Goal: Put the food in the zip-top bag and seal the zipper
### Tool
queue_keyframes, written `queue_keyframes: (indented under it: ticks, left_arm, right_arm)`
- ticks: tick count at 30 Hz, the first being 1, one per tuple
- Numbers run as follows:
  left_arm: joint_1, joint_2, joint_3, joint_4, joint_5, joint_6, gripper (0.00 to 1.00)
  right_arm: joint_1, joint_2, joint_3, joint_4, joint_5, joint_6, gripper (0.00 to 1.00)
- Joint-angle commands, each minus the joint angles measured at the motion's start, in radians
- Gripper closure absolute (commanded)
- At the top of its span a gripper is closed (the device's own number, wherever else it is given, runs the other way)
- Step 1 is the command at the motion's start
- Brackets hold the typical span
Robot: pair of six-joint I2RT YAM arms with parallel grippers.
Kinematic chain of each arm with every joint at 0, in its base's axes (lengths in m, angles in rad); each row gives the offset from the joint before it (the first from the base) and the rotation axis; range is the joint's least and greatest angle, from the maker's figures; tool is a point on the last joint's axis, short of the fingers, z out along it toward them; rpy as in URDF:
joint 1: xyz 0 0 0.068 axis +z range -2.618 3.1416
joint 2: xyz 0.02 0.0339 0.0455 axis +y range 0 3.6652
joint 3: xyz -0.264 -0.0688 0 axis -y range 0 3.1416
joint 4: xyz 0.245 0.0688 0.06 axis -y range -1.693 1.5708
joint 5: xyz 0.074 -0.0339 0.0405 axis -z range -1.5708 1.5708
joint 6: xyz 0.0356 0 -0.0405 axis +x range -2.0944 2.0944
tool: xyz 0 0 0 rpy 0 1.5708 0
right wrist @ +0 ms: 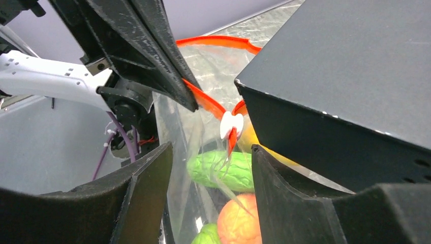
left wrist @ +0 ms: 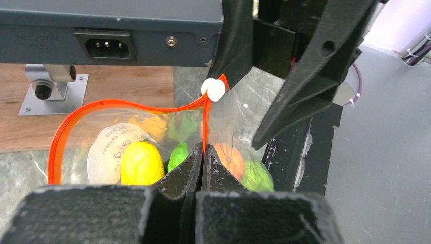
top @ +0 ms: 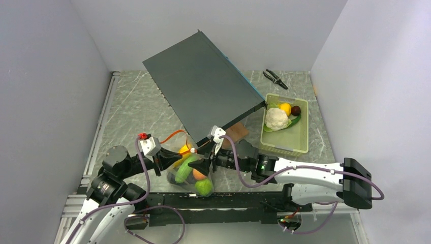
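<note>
The clear zip-top bag (top: 189, 173) hangs between my two grippers near the table's front edge. It holds a yellow piece (left wrist: 141, 162), a long green piece (right wrist: 223, 170), an orange (right wrist: 239, 223) and a green lime (top: 204, 187). My left gripper (left wrist: 203, 150) is shut on the orange-red zipper (left wrist: 101, 108), which is open in a loop on its left. The white slider (left wrist: 213, 90) sits on the strip just beyond it. My right gripper (right wrist: 211, 150) is open, with one finger on each side of the bag below the slider (right wrist: 231, 124).
A pale green tray (top: 284, 142) at the right holds a white cauliflower (top: 276, 118), a yellow piece (top: 285, 108) and a dark eggplant (top: 296, 110). A big dark flat box (top: 203, 86) leans over the bag, propped on a wooden block (top: 236, 133). Pliers (top: 275, 78) lie at the back.
</note>
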Motion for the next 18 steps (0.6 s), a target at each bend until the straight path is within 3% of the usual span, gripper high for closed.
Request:
queue_keyframes:
  ticks: [1, 3, 7, 8, 10, 12, 13, 16, 18]
  left_arm:
    - [-0.030, -0.021, -0.003, 0.054, 0.042, 0.000, 1.00]
    - [-0.040, -0.022, -0.004, 0.055, 0.034, 0.002, 1.00]
    - [-0.047, -0.029, -0.002, 0.049, 0.011, 0.006, 1.00]
    - [-0.048, -0.031, -0.004, 0.049, 0.011, 0.005, 1.00]
    - [-0.051, -0.036, -0.001, 0.045, 0.003, 0.005, 1.00]
    - [-0.053, -0.040, 0.006, 0.032, -0.031, 0.005, 1.00]
    - [-0.053, -0.041, 0.011, 0.021, -0.062, 0.004, 0.96]
    - [-0.054, -0.041, 0.026, -0.009, -0.150, -0.005, 0.62]
    - [-0.055, -0.045, 0.032, -0.006, -0.161, -0.007, 0.45]
  right_arm:
    - [0.003, 0.033, 0.030, 0.108, -0.019, 0.012, 0.42]
    - [0.004, 0.042, 0.028, 0.117, -0.033, 0.013, 0.48]
    - [0.003, 0.045, 0.015, 0.138, -0.046, 0.019, 0.69]
    - [0.001, 0.045, 0.014, 0.142, -0.047, 0.020, 0.75]
    - [0.003, 0.046, 0.026, 0.135, -0.065, 0.016, 0.98]
    - [0.002, 0.041, 0.040, 0.103, -0.081, 0.014, 1.00]
    - [0.003, 0.036, 0.041, 0.094, -0.090, 0.015, 1.00]
    - [0.002, 0.004, 0.037, 0.063, -0.115, 0.008, 1.00]
    - [0.000, -0.015, 0.043, 0.020, -0.124, -0.003, 1.00]
